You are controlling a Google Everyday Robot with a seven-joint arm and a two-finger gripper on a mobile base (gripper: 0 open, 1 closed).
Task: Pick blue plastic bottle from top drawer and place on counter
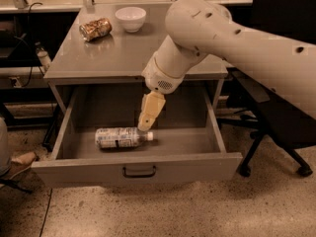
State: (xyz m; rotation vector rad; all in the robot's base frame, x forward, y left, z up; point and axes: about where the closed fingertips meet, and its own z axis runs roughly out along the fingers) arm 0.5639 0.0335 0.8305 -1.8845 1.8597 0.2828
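Note:
The blue plastic bottle [121, 138] lies on its side in the open top drawer [138, 168], its white cap pointing right. My gripper [146, 124] hangs from the large white arm and reaches down into the drawer. Its tip is right above the bottle's neck, close to the cap. The grey counter [118, 53] is the cabinet top behind the drawer.
A brown-gold can [95, 28] lies on its side and a white bowl [130, 18] stands at the back of the counter. A black office chair [281, 132] stands to the right of the cabinet. A pale bench runs along the back.

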